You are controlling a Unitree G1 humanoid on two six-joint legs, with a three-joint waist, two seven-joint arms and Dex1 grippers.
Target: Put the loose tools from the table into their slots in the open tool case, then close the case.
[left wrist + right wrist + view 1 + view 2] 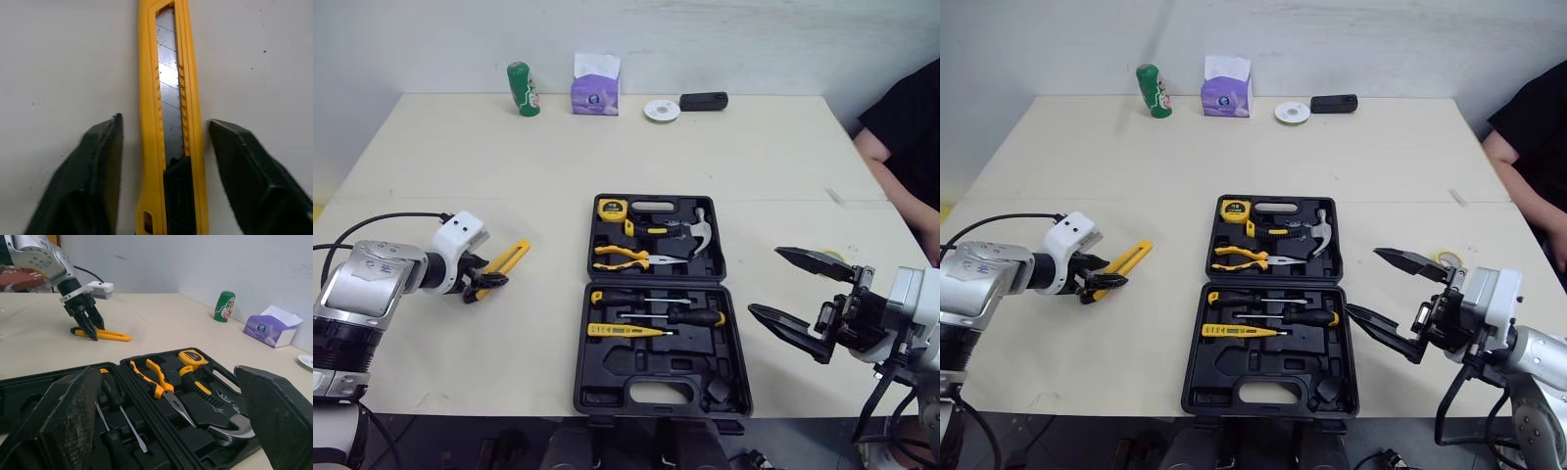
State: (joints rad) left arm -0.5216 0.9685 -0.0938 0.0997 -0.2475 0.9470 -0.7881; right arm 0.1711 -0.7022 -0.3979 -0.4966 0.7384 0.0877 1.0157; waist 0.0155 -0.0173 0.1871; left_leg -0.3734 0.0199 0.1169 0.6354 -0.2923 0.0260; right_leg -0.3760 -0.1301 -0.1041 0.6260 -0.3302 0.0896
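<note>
A yellow utility knife (pixel 506 265) lies flat on the table, left of the open black tool case (pixel 583 390). My left gripper (pixel 480 281) is open and low over the knife's handle end, one finger (pixel 100 161) on each side of the knife (pixel 168 122) with a gap both sides. The case holds a tape measure (pixel 611 208), pliers (pixel 622 257), a hammer (pixel 693 235), screwdrivers (pixel 656 315) and a yellow tester (pixel 626 331). My right gripper (pixel 765 282) hangs open and holds nothing, just right of the case.
At the table's far edge stand a green bottle (pixel 523 89), a purple tissue pack (pixel 595 85), a white disc (pixel 661 110) and a black device (pixel 703 101). A person in black (pixel 906 137) sits at the right side. A small yellow ring (pixel 1446 259) lies near my right gripper.
</note>
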